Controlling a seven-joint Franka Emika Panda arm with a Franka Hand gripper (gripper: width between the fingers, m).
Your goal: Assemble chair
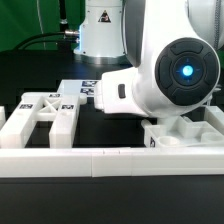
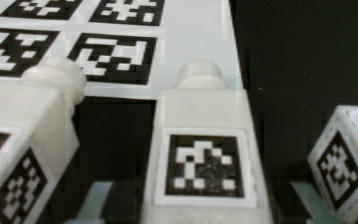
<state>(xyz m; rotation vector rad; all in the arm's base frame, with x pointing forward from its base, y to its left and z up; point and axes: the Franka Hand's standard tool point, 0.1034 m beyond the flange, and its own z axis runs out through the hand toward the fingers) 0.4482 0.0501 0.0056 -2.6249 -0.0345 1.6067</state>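
In the wrist view a white chair leg (image 2: 202, 140) with a square tag on its face and a small peg at its far end lies between my fingers. My gripper (image 2: 202, 207) is open, with a dark gap between each finger (image 2: 98, 200) and the leg. Another tagged white chair part (image 2: 25, 130) lies close on one side and a third (image 2: 348, 150) on the other. In the exterior view a cross-braced white chair frame (image 1: 40, 115) lies at the left. The arm (image 1: 165, 75) hides my gripper, and another white part (image 1: 185, 135) shows below it.
The marker board (image 2: 87, 35) lies just beyond the leg's peg and shows in the exterior view (image 1: 85, 90) at mid table. A long low white rail (image 1: 100, 160) runs across the front. The robot's base (image 1: 100, 30) stands at the back.
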